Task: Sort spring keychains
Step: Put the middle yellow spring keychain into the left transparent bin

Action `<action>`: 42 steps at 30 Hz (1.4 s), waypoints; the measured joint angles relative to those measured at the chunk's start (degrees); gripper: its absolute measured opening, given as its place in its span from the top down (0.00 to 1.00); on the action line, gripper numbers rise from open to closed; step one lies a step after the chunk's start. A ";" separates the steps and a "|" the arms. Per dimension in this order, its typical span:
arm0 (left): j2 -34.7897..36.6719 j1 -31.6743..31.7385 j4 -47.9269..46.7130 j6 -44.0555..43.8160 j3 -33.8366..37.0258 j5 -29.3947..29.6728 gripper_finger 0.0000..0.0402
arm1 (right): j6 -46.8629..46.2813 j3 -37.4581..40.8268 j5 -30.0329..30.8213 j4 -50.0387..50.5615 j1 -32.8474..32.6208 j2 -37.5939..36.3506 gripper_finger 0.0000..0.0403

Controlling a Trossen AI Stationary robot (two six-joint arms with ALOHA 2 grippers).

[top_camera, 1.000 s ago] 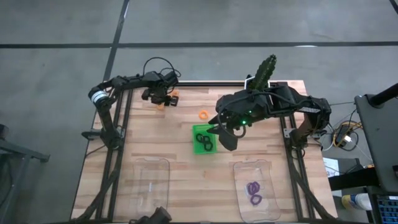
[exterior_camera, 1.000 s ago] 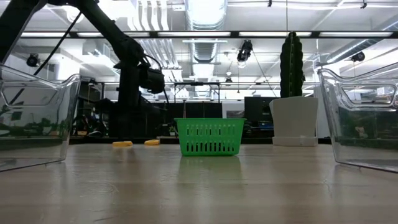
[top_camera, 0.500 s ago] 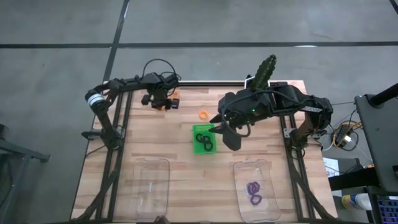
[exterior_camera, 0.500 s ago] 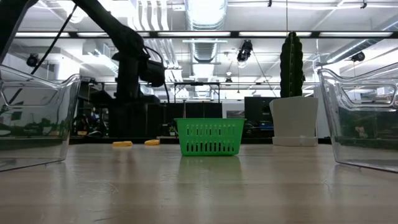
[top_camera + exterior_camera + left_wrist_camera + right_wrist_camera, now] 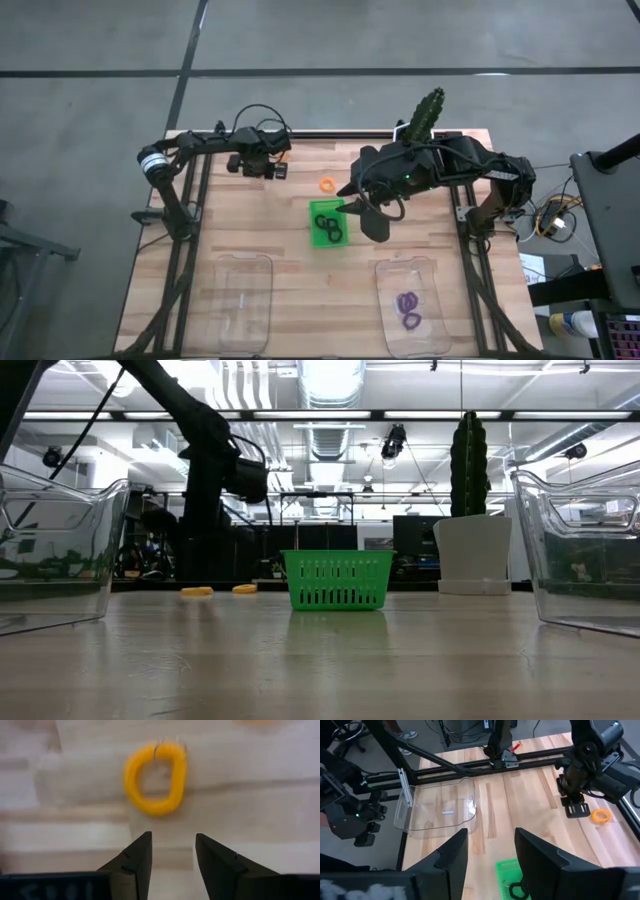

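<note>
My left gripper [image 5: 172,855] is open near the table's far left corner [image 5: 262,165], its fingers just short of an orange spring keychain [image 5: 156,777] that lies flat on the wood. A second orange keychain [image 5: 326,184] lies farther right, and both orange keychains [image 5: 197,591] [image 5: 245,589] show in the low view. Black keychains [image 5: 327,224] lie in the green tray [image 5: 315,238]. Purple keychains [image 5: 408,308] lie in the right clear container. My right gripper [image 5: 490,852] is open above the tray's right side [image 5: 362,212].
Two clear plastic containers stand near the table's near edge, the left one [image 5: 245,300] and the right one [image 5: 412,305]. A potted cactus [image 5: 425,115] stands at the far edge. Bare wood lies between the tray and the containers.
My left gripper has shifted a little toward the table's near edge and now covers the orange keychain that showed beside it in the high view. The keychains, the tray and my right arm have stayed in place.
</note>
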State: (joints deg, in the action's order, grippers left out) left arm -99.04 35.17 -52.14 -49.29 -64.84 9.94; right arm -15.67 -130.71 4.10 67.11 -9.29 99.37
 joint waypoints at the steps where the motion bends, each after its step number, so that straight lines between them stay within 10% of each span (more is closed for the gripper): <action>1: 0.00 -0.01 0.92 0.68 0.08 0.53 0.64 | 0.38 -0.01 0.00 0.00 0.02 0.00 0.62; 32: -3.00 1.45 10.34 14.11 4.13 4.76 0.65 | -0.53 -0.01 0.04 -0.04 0.21 0.00 0.62; 42: -3.51 1.83 10.29 12.20 4.12 0.70 0.96 | -0.65 -0.01 0.48 -0.22 0.19 0.00 0.62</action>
State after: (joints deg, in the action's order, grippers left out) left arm -102.56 37.00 -41.86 -37.09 -60.71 10.64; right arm -16.32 -130.72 4.58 66.89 -9.10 99.37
